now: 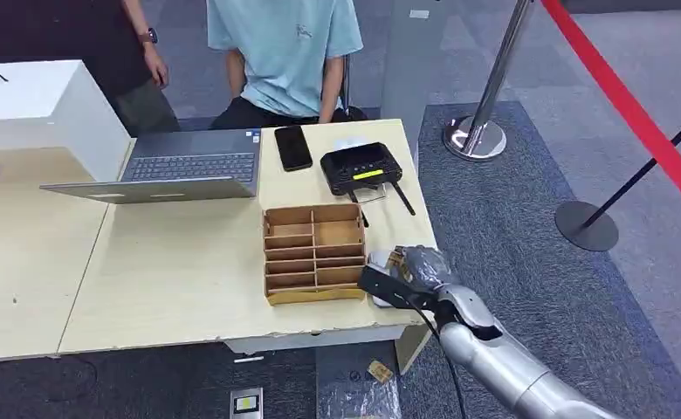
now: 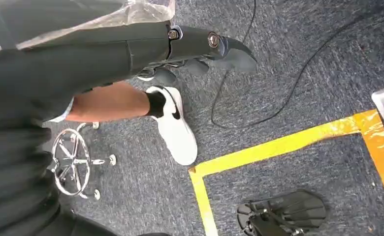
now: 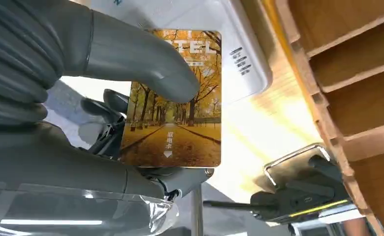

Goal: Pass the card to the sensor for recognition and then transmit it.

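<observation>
1. One right hand (image 3: 106,98) grips one card printed with autumn trees (image 3: 173,103), thumb pressed across its face, above one white flat sensor (image 3: 229,44).
2. In the head view, lower centre, it sits beside one brown cardboard divided tray (image 1: 313,253).
3. One left hand (image 2: 200,46) hangs above carpet, fingers curled around nothing.
4. One laptop (image 1: 175,166), one black phone (image 1: 293,147).

Surface (image 1: 171,271), light wood, centre and left of frame. On it:
- open laptop (image 1: 175,166), upper left of centre;
- black phone (image 1: 292,147), just right of the laptop;
- black device with antennas (image 1: 361,168), right of the phone.

Seated person in a light blue shirt (image 1: 285,52), top centre.
Red barrier belt (image 1: 634,105) and chrome post (image 1: 485,96), upper right.
</observation>
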Motion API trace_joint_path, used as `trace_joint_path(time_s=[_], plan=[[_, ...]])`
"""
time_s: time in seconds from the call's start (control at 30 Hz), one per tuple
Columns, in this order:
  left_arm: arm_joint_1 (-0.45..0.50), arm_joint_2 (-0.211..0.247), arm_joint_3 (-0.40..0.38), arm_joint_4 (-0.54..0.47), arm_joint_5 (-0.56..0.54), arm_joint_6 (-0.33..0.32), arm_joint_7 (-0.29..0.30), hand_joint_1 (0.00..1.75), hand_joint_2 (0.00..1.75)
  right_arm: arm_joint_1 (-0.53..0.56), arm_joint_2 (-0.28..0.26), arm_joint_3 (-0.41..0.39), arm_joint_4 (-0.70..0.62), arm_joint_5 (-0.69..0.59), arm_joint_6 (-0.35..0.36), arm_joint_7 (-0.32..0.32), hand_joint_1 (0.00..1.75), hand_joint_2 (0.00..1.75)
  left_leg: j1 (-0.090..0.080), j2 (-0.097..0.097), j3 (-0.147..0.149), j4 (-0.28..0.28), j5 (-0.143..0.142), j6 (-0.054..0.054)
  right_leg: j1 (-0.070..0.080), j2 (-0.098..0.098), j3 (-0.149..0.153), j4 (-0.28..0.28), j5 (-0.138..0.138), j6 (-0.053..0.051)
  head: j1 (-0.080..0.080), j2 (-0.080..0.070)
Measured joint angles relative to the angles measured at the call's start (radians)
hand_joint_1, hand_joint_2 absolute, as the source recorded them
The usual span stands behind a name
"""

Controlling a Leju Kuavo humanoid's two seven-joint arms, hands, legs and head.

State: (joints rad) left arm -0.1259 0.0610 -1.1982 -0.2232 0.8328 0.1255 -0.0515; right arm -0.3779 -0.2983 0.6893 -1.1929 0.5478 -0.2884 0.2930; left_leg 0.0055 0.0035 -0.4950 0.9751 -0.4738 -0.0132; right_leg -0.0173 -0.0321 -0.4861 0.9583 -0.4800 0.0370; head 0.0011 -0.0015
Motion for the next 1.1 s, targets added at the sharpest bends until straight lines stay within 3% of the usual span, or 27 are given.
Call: trace_joint_path(time_s=[0.57,1.1], plan=[[0.000,0.000,0.000,0.000,-0.013,0.002,-0.010,0.00,1.75,-0.014,0.021,0.000,0.045,-0.006,-0.014,-0.010,1.75,1.75,0.000,0.001,0.002,0.000,0.000,0.000,0.000,0.000,0.002,0.000,0.000,0.000,0.000,0.000],[0.000,0.000,0.000,0.000,-0.016,0.003,-0.018,0.00,1.75,-0.048,0.012,-0.025,0.078,-0.035,-0.077,-0.021,1.75,1.75,0.000,0.001,0.001,0.000,0.000,0.000,0.000,0.000,0.002,0.000,0.001,0.000,0.000,0.000]])
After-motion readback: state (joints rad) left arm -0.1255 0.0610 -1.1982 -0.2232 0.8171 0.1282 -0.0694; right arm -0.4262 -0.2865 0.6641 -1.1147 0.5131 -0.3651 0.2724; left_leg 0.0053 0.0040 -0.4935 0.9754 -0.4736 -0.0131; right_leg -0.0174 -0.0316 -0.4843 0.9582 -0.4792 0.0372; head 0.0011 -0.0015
